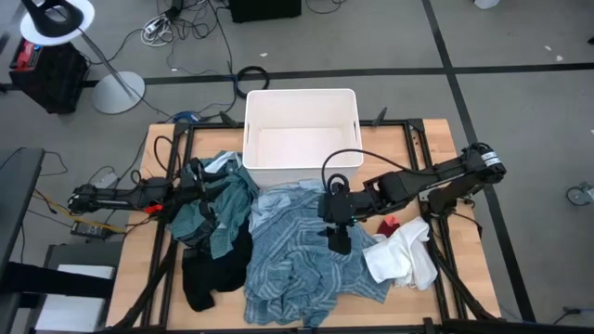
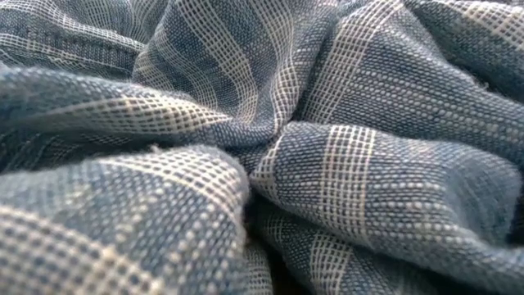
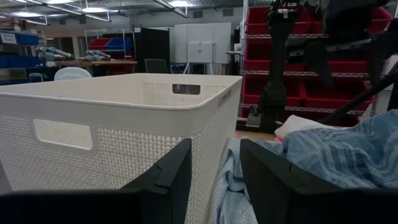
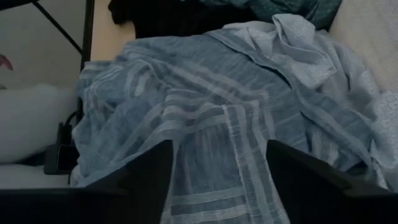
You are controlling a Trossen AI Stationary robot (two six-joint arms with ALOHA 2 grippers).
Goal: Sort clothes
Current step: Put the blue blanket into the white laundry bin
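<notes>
1. Two grippers are over the table. The right gripper [image 1: 338,238] hangs above the blue-grey striped shirt [image 1: 299,249] with its fingers [image 4: 146,177] spread wide and nothing between them; striped cloth lies directly beneath the gap.
2. Just beyond that gripper's far side sits the white bin [image 1: 301,137], with the shirt's upper edge against its wall.
3. On its outer side lie the white garment [image 1: 402,254] and, just beside it, a small red piece [image 1: 388,224].
4. The left gripper [image 1: 192,176] hovers over the teal plaid shirt [image 1: 219,206], fingers [image 3: 171,180] parted with an empty gap, facing the bin's perforated wall.
5. A black garment [image 1: 212,271] lies below the teal plaid shirt, touching the striped shirt's edge.
6. The low view is filled with folds of the striped cloth.
</notes>
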